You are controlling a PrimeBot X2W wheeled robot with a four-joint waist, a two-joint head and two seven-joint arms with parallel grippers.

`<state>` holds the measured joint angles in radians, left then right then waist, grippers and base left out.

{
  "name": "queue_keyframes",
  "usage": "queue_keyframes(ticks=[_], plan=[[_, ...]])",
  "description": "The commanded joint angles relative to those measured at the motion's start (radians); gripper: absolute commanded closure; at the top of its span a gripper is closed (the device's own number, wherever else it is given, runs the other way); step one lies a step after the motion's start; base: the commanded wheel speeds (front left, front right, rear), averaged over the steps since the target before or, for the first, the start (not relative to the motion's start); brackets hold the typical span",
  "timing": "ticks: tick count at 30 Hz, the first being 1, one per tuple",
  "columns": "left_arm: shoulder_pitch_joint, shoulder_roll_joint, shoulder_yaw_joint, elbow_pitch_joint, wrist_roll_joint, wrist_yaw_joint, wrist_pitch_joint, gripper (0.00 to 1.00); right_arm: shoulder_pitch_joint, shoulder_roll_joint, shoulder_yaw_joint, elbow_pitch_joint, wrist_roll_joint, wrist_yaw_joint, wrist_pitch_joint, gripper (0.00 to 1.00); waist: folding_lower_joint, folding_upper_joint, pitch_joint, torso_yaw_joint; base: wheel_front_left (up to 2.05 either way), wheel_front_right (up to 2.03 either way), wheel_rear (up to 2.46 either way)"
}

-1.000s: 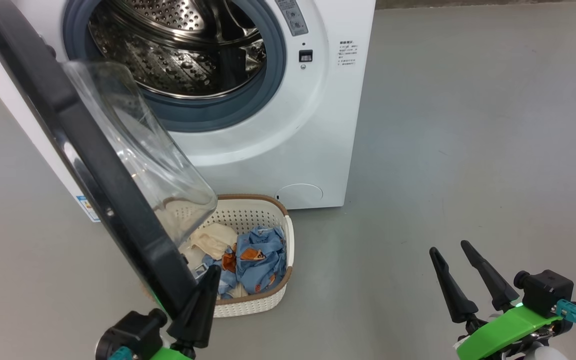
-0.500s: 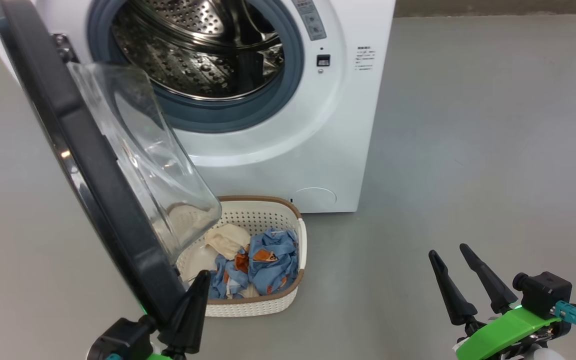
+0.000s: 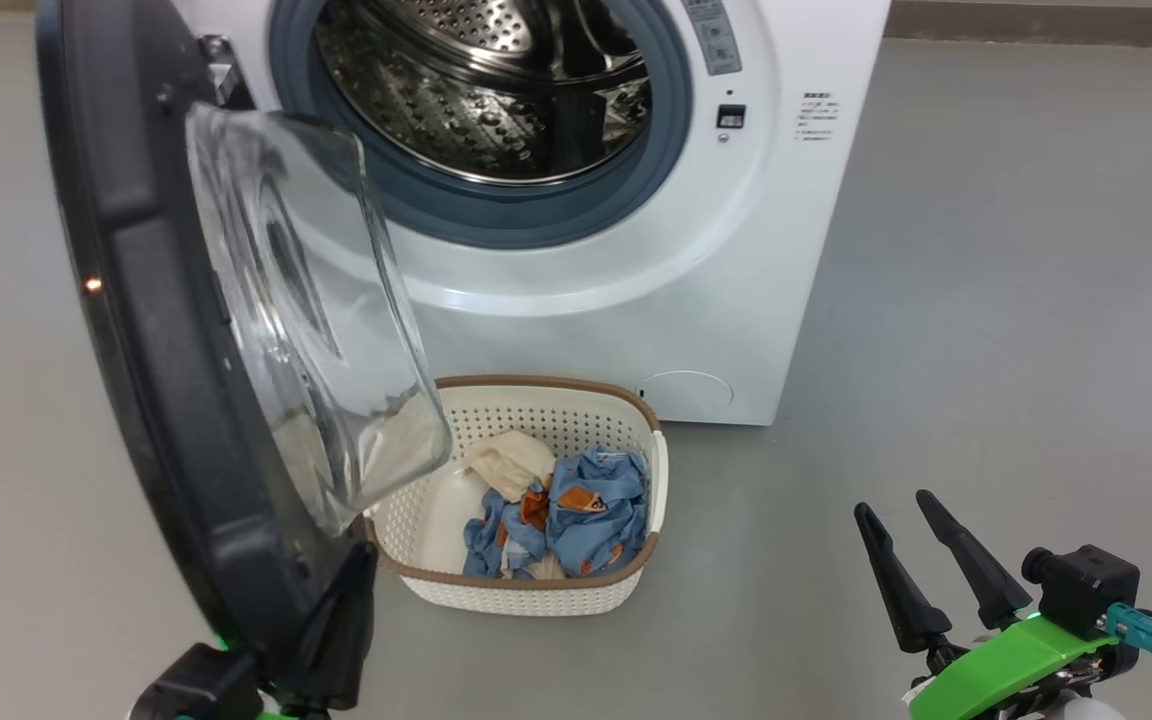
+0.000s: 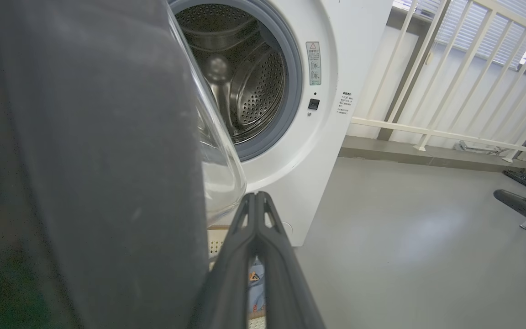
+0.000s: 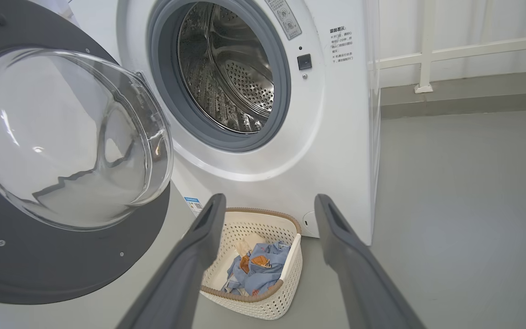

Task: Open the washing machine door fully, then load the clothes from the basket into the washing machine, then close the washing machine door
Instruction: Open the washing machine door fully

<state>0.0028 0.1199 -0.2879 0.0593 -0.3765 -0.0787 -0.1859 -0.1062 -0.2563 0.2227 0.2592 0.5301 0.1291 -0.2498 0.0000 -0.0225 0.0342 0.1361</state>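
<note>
The white washing machine point(image 3: 636, 300) shows its steel drum point(image 3: 496, 90). Its black washing machine door point(image 3: 156, 400) with the clear glass bowl point(image 3: 306, 320) stands swung out to the left. In front of the machine sits the cream basket point(image 3: 536, 590). It holds the clothes point(image 3: 576, 510): blue printed pieces and a beige one. My left gripper point(image 3: 356, 570) is shut, its tip against the inner side of the door's lower edge. In the left wrist view the left gripper point(image 4: 256, 195) lies beside the door point(image 4: 85, 160). My right gripper point(image 3: 893, 503) hangs open and empty at the lower right, with the basket point(image 5: 286, 224) beyond its fingers point(image 5: 199, 246).
Grey floor point(image 3: 986, 300) spreads to the right of the machine. A white railing point(image 4: 427, 91) on a low kerb runs behind it. A dark tapered shape point(image 4: 523, 208) juts in at the right edge of the left wrist view.
The head camera has turned, so the whole picture has slid right. The door has swung wider open, with my shut left gripper still against its lower edge. The right gripper has moved along with the head view.
</note>
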Motion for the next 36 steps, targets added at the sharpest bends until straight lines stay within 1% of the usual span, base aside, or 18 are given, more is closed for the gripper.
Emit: queue_keyframes(ticks=[1, 10, 16, 27, 36], plan=[[-0.034, 0.032, 0.062, -0.024, -0.014, 0.025, -0.002, 1.0, -0.025, -0.007, 0.024, -0.02, 0.007, 0.002, -0.012, 0.0, 0.0, 0.0, 0.009, 0.017, 0.0, 0.0, 0.0], [-0.038, 0.05, 0.094, -0.025, -0.025, 0.051, 0.001, 1.0, -0.033, 0.001, 0.025, -0.018, 0.004, 0.002, -0.012, 0.0, 0.0, 0.0, 0.023, 0.062, 0.0, 0.0, 0.0], [-0.046, 0.064, 0.129, -0.017, -0.034, 0.078, 0.002, 1.0, -0.037, 0.005, 0.023, -0.018, 0.001, 0.002, -0.012, 0.0, 0.0, 0.0, 0.031, 0.091, 0.0, 0.0, 0.0], [-0.093, 0.118, 0.199, 0.018, -0.056, 0.104, 0.015, 1.0, -0.049, 0.012, 0.015, -0.023, -0.004, 0.002, -0.012, 0.0, 0.0, 0.0, 0.062, 0.147, 0.0, 0.0, 0.0], [-0.138, 0.171, 0.264, 0.068, -0.087, 0.109, 0.018, 1.0, -0.073, 0.015, 0.019, -0.026, -0.009, 0.002, -0.012, 0.0, 0.0, 0.0, 0.103, 0.162, 0.0, 0.0, 0.0]])
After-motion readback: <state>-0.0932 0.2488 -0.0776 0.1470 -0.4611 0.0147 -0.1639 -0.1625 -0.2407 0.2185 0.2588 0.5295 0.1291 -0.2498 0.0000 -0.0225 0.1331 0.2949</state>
